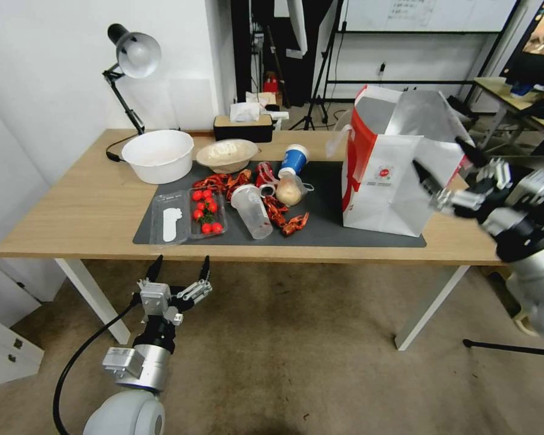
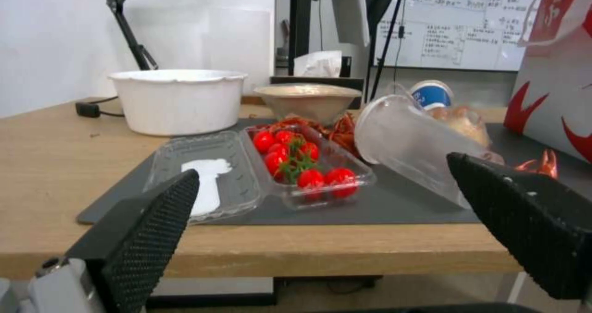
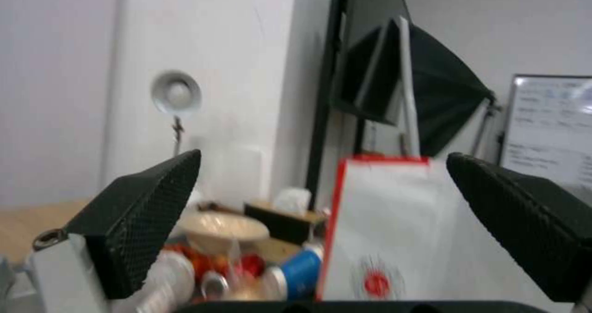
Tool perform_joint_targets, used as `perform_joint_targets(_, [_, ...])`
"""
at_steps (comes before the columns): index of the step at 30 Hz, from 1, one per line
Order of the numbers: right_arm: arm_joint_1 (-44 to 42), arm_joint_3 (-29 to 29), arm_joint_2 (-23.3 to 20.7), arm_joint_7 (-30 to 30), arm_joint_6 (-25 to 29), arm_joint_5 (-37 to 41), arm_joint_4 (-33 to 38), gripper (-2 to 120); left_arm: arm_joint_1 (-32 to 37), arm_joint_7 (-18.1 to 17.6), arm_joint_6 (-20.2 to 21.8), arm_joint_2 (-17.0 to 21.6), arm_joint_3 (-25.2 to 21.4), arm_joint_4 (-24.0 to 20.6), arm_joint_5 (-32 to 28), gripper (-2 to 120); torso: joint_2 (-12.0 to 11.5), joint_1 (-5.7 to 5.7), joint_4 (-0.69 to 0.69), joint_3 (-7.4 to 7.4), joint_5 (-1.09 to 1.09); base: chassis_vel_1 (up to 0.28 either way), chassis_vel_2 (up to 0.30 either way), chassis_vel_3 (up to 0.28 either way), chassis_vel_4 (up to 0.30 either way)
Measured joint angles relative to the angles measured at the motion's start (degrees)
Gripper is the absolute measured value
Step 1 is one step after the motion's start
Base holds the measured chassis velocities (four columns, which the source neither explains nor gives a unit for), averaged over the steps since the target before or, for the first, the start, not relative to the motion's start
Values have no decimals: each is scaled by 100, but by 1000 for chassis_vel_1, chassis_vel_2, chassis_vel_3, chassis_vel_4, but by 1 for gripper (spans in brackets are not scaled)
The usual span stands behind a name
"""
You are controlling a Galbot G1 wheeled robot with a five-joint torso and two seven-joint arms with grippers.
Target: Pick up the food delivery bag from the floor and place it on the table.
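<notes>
Right gripper [image 1: 444,169]: jaws spread wide, empty, held in front of the logo face of the food delivery bag [image 1: 387,175], toward its right side, at about mid-height of the bag; contact cannot be judged. In the right wrist view the right gripper [image 3: 321,197] frames the bag [image 3: 388,239] between its two dark fingers.

Left gripper [image 1: 180,269]: jaws wide apart, empty, held low in front of the worktop's near edge, over the floor [image 1: 296,362]. In the left wrist view the left gripper [image 2: 321,188] faces the worktop edge.

Bag: upright on the right part of the worktop [image 1: 66,223], base on the dark grey mat [image 1: 332,223], mouth open, silver lining showing, red gusset toward the robot's left.

Rest of the mat: open clear clamshell of cherry tomatoes [image 1: 207,212], clear plastic cup [image 1: 252,211] on its side, red crayfish [image 1: 284,220], blue paper cup [image 1: 294,161]. Behind these, a white tub [image 1: 158,156] and a beige bowl [image 1: 226,155] near each other, with a tissue box [image 1: 243,128] at the far edge.

Room: desk lamp [image 1: 133,57] at the far-left corner against a white wall [image 1: 48,72]; whiteboard [image 1: 423,15] and stands behind; brownish carpeted floor.
</notes>
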Motion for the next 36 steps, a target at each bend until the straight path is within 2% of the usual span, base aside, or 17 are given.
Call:
perform_joint_targets(3, [-383,-154,522,419,132,-706,-3,100,-17,-5,-11,0,1,43,-1,100,0,0,0,0,0,0,0,0,0])
perform_joint_targets(4, [-383,-154,522,419,132,-706,-3,100,-17,-5,-11,0,1,43,-1,100,0,0,0,0,0,0,0,0,0])
perform_joint_targets(6, [-589,-285,909,719,177,-1040,-29,100,-36,-5,-18,0,7,74,-1,100,0,0,0,0,0,0,0,0,0])
perform_joint_targets(8, [-610,-303,951,758,181,-1083,-36,100,-37,-6,-19,1,8,76,-1,100,0,0,0,0,0,0,0,0,0])
perform_joint_targets(9, [-754,-450,1204,1017,238,-1372,-106,100,-43,-6,-23,-1,13,91,-1,100,0,0,0,0,0,0,0,0,0])
perform_joint_targets(13, [-917,-695,1495,1247,343,-1678,-304,100,-49,-8,-32,0,19,119,-1,100,0,0,0,0,0,0,0,0,0])
perform_joint_targets(22, [-897,-1226,1825,1689,376,-2172,-697,100,-56,-61,-96,-1,23,174,-7,100,0,0,1,0,0,0,0,0,0])
perform_joint_targets(36, [-824,-1405,1942,1775,317,-2234,-899,100,-61,-82,-135,6,16,189,-18,100,0,0,1,0,1,0,0,0,0])
